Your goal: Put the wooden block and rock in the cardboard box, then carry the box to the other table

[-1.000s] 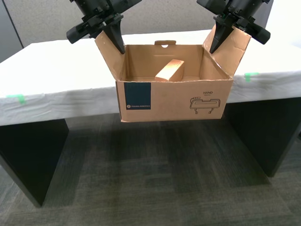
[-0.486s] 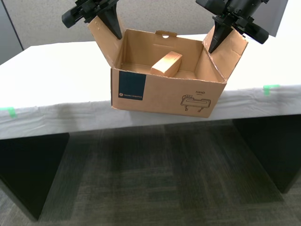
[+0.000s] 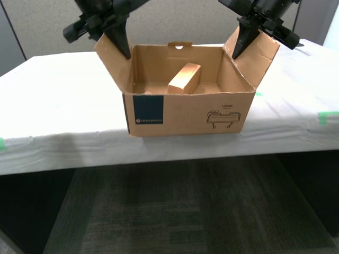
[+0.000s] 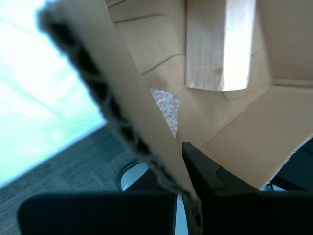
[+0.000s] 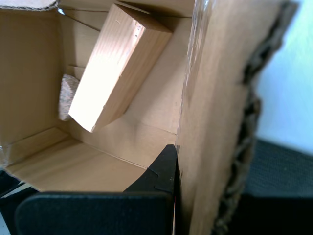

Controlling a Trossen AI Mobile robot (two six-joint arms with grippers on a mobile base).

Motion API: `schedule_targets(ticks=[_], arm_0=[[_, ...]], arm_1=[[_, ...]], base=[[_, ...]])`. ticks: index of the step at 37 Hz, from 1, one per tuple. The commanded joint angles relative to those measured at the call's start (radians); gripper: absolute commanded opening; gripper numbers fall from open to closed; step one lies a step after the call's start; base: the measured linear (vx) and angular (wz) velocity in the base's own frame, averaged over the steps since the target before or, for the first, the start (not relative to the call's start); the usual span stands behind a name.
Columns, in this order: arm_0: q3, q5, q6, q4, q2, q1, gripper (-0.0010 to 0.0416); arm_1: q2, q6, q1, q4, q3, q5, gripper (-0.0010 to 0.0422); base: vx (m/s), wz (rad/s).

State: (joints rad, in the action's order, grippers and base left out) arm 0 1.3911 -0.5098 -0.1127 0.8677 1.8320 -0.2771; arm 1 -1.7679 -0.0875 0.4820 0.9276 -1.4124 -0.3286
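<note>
The cardboard box [image 3: 183, 98] now rests on the other table [image 3: 58, 100], having hung before its edge a second ago; my first gripper [image 5: 178, 166] and my second gripper [image 4: 178, 147] stay clamped on opposite flaps; the wooden block [image 3: 184, 78] and the rock [image 4: 166, 104] lie inside.

— What is the cardboard box [image 3: 185, 114] made of?

— Brown corrugated card, matt, with the fluting showing rough along its flap edges and a smooth dark blue label [image 3: 148, 110] on its near face.

— And inside it?

— The wooden block [image 3: 184, 78] is pale smooth wood with fine grain lines; the rock [image 5: 67, 96] looks rough and speckled.

— Underneath?

— The other table [image 3: 58, 100] wears wrinkled matt white cloth.
</note>
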Motion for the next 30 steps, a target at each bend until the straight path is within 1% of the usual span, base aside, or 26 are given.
schedule_targets(ticks=[1, 4, 7, 19, 25, 30], arm_0=[[0.002, -0.013, 0.008, 0.003, -0.001, -0.001, -0.0001], [0.002, -0.013, 0.008, 0.003, -0.001, -0.001, -0.0001], [0.002, -0.013, 0.008, 0.0, -0.001, -0.001, -0.0001], [0.002, -0.013, 0.008, 0.003, -0.001, -0.003, -0.0001], [0.002, -0.013, 0.008, 0.0, -0.001, -0.004, -0.0001], [0.002, -0.013, -0.005, -0.004, -0.001, -0.005, 0.0]], arm_1=[[0.028, -0.004, 0.002, -0.041, 0.063, -0.009, -0.0001], [0.048, -0.021, 0.001, -0.063, 0.097, -0.009, -0.0001], [0.056, -0.036, 0.001, -0.062, 0.1, -0.009, -0.0001], [0.059, -0.045, 0.003, -0.066, 0.098, -0.009, -0.0001], [0.059, -0.043, 0.001, -0.076, 0.098, -0.009, -0.0001], [0.059, -0.052, 0.002, -0.085, 0.097, -0.009, -0.0001]], base=[[0.178, 0.032], [0.181, 0.034], [0.181, 0.024], [0.18, 0.021], [0.177, 0.159], [0.182, 0.044]])
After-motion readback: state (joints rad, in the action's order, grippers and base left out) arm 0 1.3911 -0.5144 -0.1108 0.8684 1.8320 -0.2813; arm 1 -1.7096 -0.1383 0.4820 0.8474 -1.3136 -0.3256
